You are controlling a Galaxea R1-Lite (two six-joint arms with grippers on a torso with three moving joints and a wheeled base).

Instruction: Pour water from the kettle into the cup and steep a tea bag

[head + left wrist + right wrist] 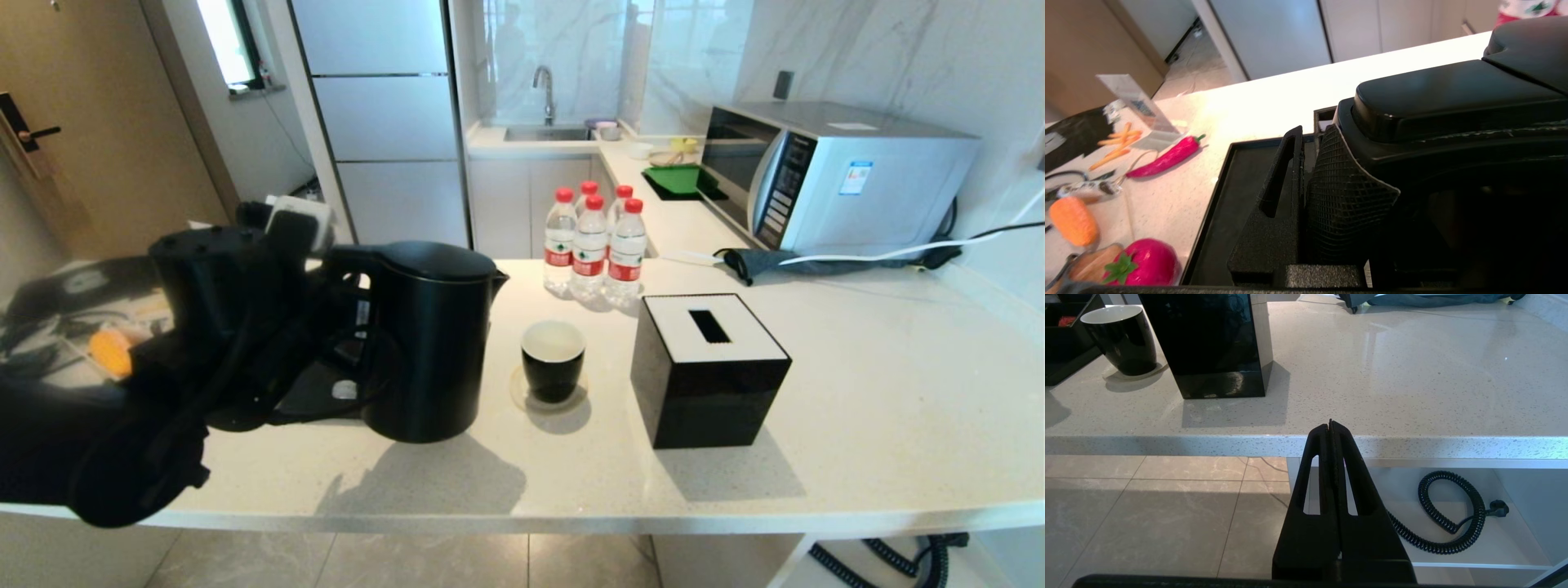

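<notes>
1. While the left arm crowds the left of the head view, its left gripper (pixel 347 327) sits at the handle of the kettle (pixel 433 339), left of centre in the frame

2. From the left wrist camera, one mesh-padded finger (pixel 1347 192) presses against the handle (pixel 1453 102) just under its top; the other side of the pincer is hidden, but it does clamp the handle

3. Kettle upright, lid down, spout aimed toward the right of the head view, base on or just above the white counter (pixel 857 408) — cannot tell which

4. Just right of the kettle stands the cup (pixel 553 359), upright on a pale coaster (pixel 522 398), near the middle of the frame, not touching the kettle; its white inside shows no clear waterline

5. Right of the cup, the black tissue box (pixel 706 371); behind them, five red-capped bottles (pixel 592 245), and a microwave (pixel 833 175) at upper right

6. Right gripper (pixel 1331 428): pincer closed on nothing, tips pressed together, hanging in front of the counter edge, low in the right wrist view, with a coiled cable (pixel 1447 518) on a shelf below

7. Left wrist view also catches a black tray (pixel 1220 212), a toy chilli (pixel 1167 157) and a toy strawberry (pixel 1143 261) at lower left
</notes>
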